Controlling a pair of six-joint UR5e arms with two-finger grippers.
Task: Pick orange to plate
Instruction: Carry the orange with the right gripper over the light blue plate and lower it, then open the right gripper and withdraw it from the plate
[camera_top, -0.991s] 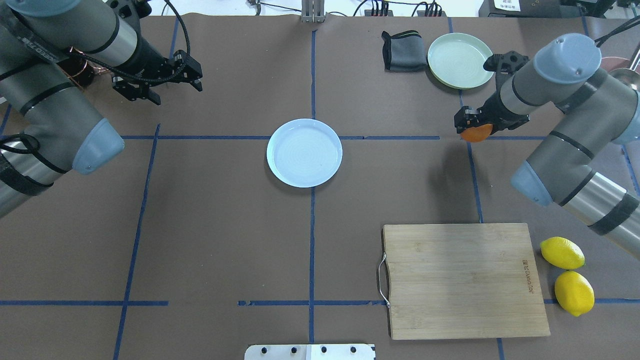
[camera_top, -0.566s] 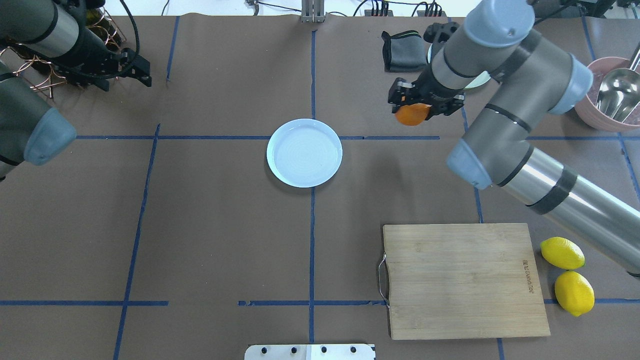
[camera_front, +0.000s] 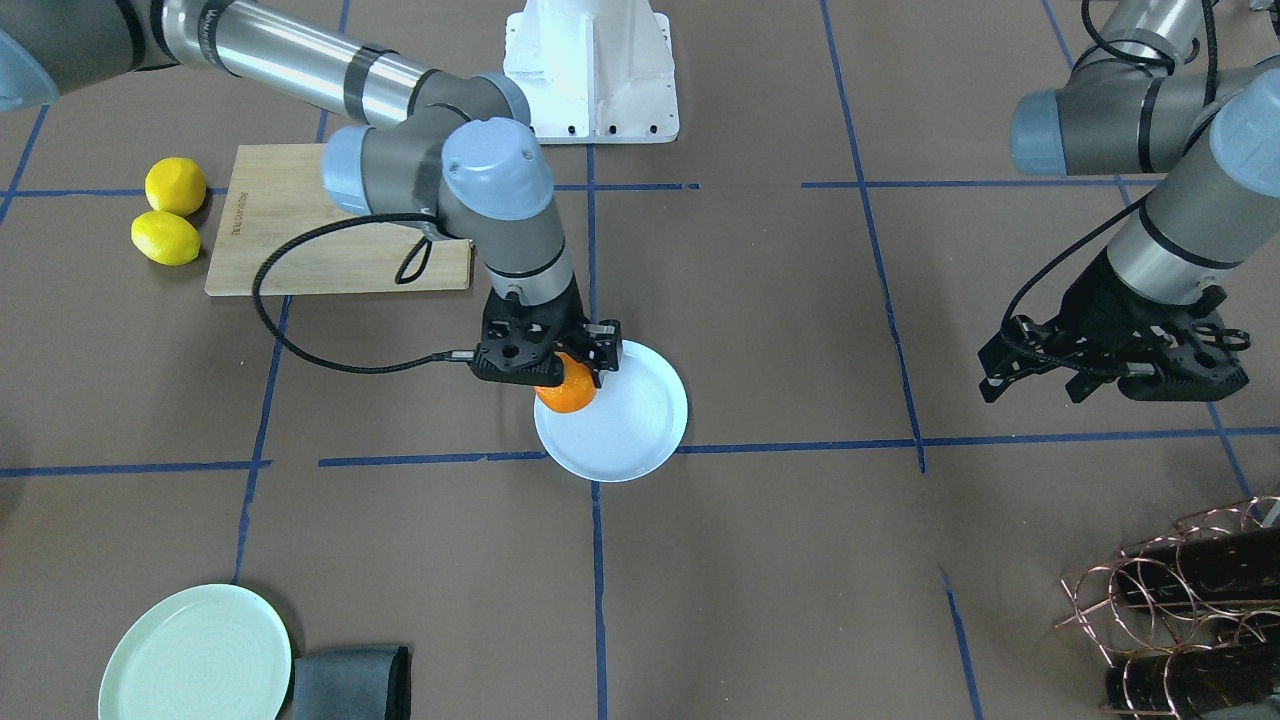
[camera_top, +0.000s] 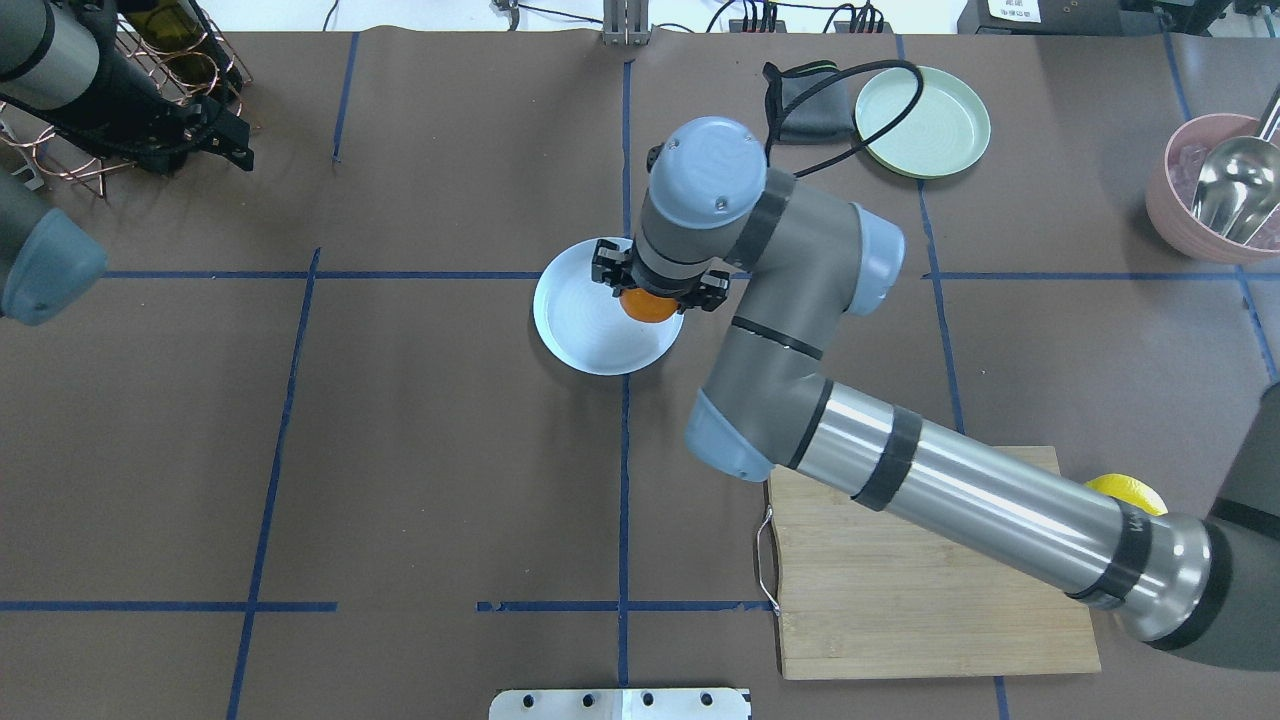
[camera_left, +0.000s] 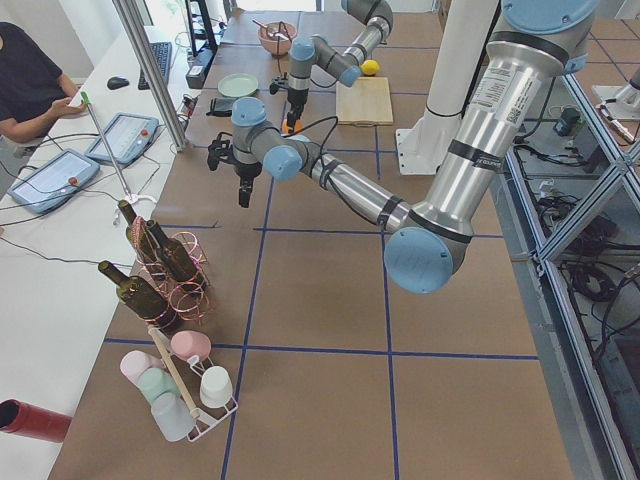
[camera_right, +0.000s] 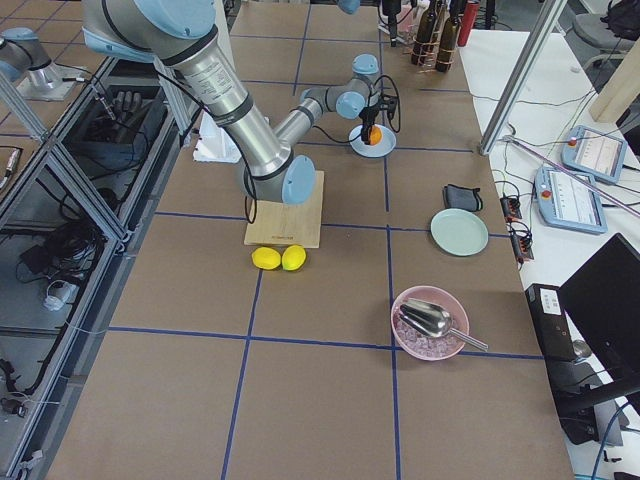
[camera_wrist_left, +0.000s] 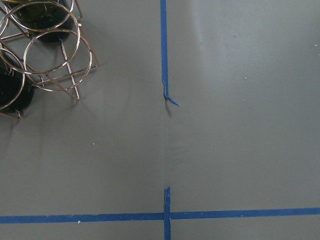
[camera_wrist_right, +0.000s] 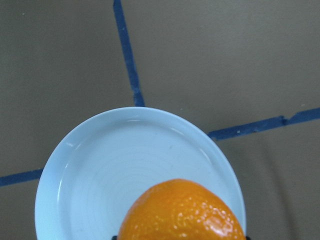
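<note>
The right gripper was clamped on the orange, its two black fingers pressed against opposite sides of the fruit. It pointed straight down. The orange hung over the bluish-white plate, inside the rim on the side toward the right arm rather than over the middle. The right wrist camera looked past the fruit's dimpled skin onto the plate's ringed floor. Whether the orange touched the plate could not be told. The plate lay at the crossing of the blue tape lines on the brown table.

The left gripper hovered well off to the robot's left with its jaws apart, holding nothing. Its wrist camera saw only brown paper, tape and the edge of a copper wire rack of dark bottles.

Behind the right arm lay a wooden cutting board, with two lemons just beside its far end (one almost hidden under the arm in the overhead view). At the operators' edge a mint-green plate sat next to a folded grey cloth. A pink bowl holding a metal scoop stood at the robot's far right.
</note>
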